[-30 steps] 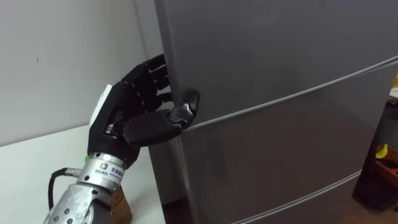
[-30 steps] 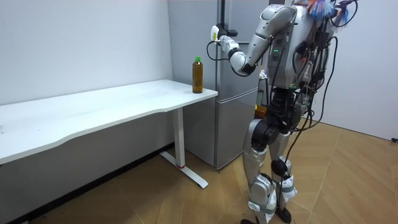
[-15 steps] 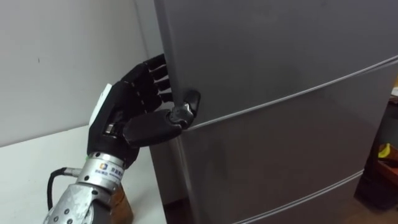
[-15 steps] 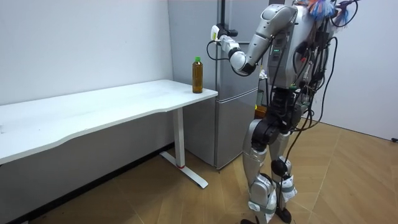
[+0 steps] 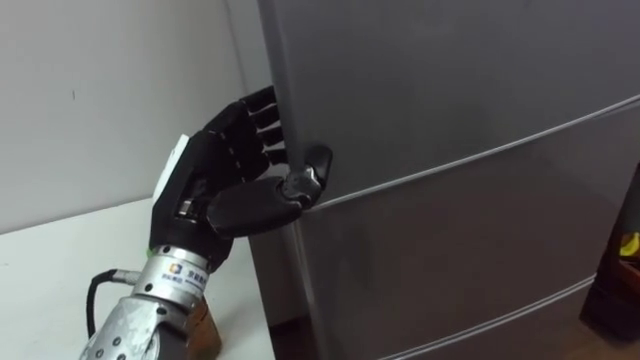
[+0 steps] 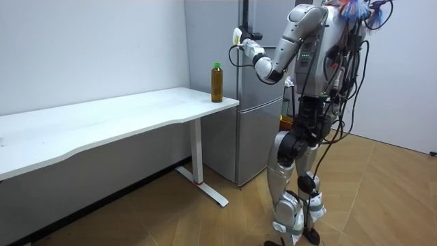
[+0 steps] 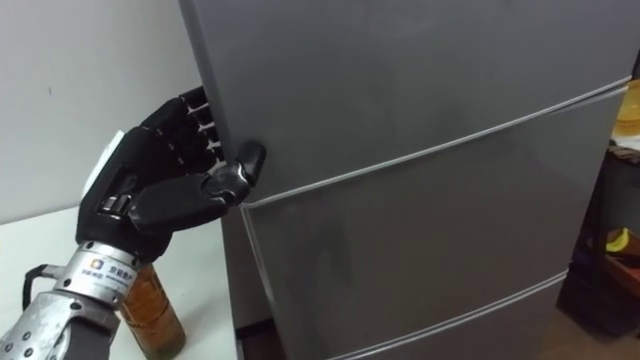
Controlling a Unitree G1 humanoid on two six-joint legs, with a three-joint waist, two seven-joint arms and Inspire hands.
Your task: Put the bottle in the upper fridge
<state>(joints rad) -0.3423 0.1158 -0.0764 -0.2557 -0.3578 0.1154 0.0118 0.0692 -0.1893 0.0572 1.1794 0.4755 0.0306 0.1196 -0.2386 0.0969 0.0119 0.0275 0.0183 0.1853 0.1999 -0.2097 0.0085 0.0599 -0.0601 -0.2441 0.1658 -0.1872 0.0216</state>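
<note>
The robot stands facing the grey fridge (image 6: pixel 254 147), which is just beside the end of the white table (image 6: pixel 102 123). Its left hand (image 5: pixel 215 190) is raised to the upper door (image 5: pixel 450 80). The fingers (image 5: pixel 255 125) are hooked round the door's left edge and the thumb presses on its front, so the edge is clamped between them. The bottle (image 7: pixel 150 300) stands upright on the table corner nearest the fridge, below that forearm.
</note>
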